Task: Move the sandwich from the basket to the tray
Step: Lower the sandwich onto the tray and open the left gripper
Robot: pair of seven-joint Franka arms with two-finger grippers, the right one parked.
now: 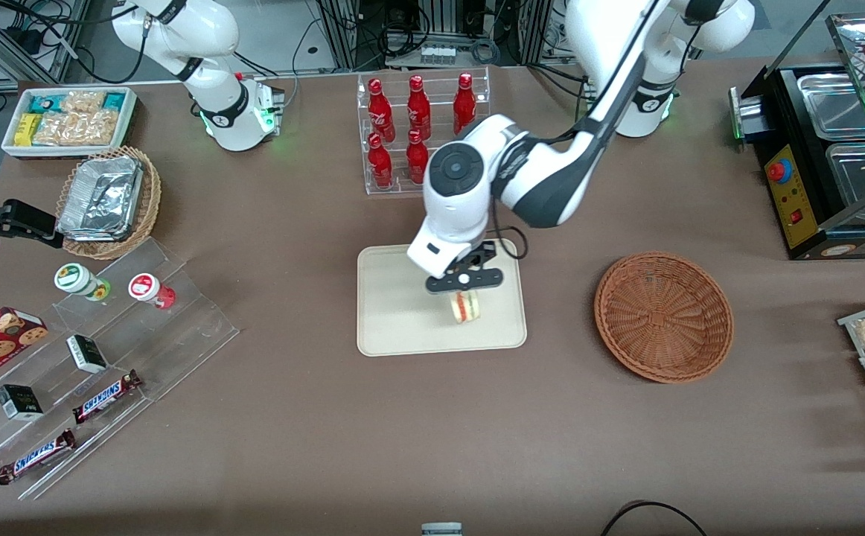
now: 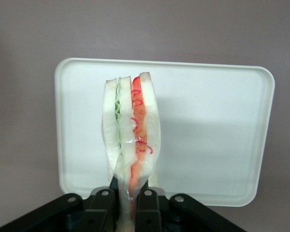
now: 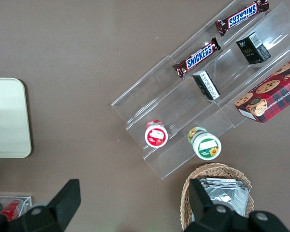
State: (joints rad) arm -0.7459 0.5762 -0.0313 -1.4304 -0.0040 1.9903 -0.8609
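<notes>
The end effector (image 1: 464, 294) pinched the sandwich (image 1: 465, 307) above the tray (image 1: 395, 313); it should lower gently before releasing.

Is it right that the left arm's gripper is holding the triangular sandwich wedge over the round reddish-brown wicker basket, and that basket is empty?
Not quite. The gripper is shut on the triangular sandwich wedge, but it holds it over the flat cream-beige rectangular tray, not over the round reddish-brown wicker basket. The front view shows this, and the left wrist view shows the tray under the sandwich. The basket is indeed empty.
</notes>
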